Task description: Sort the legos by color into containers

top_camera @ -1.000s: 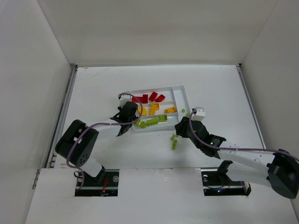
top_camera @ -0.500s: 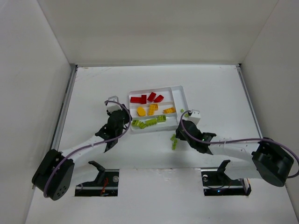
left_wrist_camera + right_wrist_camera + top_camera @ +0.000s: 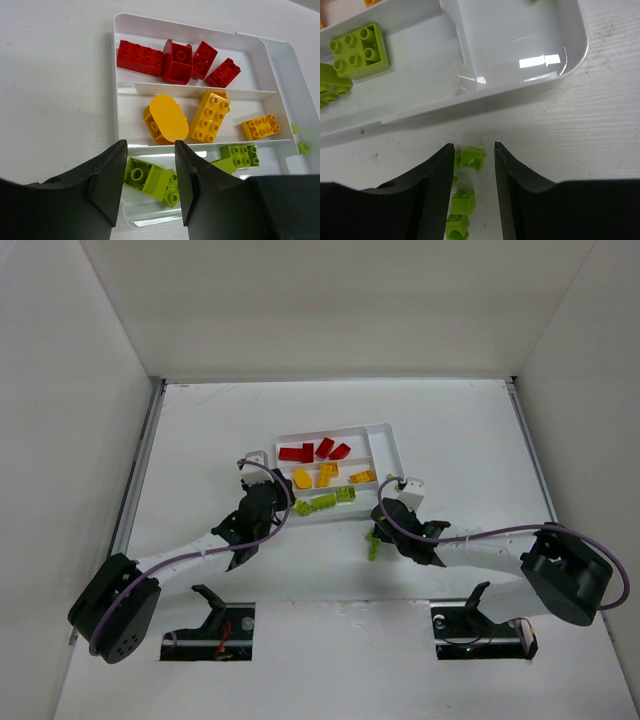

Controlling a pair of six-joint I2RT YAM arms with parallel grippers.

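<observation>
The white tray [image 3: 393, 445] holds red legos [image 3: 315, 450] in its far slot, yellow-orange legos [image 3: 325, 475] in the middle slot and lime-green legos [image 3: 325, 503] in the near slot. My left gripper [image 3: 272, 504] is open and empty at the tray's left end. In the left wrist view its fingers [image 3: 150, 180] frame a green brick [image 3: 150, 177] lying in the near slot. My right gripper [image 3: 378, 530] is open and low over the table. It straddles a short row of tiny lime-green cubes [image 3: 470, 159] just outside the tray rim [image 3: 470, 100].
The crosswise end slot [image 3: 520, 40] holds a tiny green cube [image 3: 302, 147]. White walls enclose the table on the left, right and back. Both arm bases sit at the near edge.
My left gripper has risen at the tray's left end. My right gripper has moved down until it straddles the tiny green cubes.
</observation>
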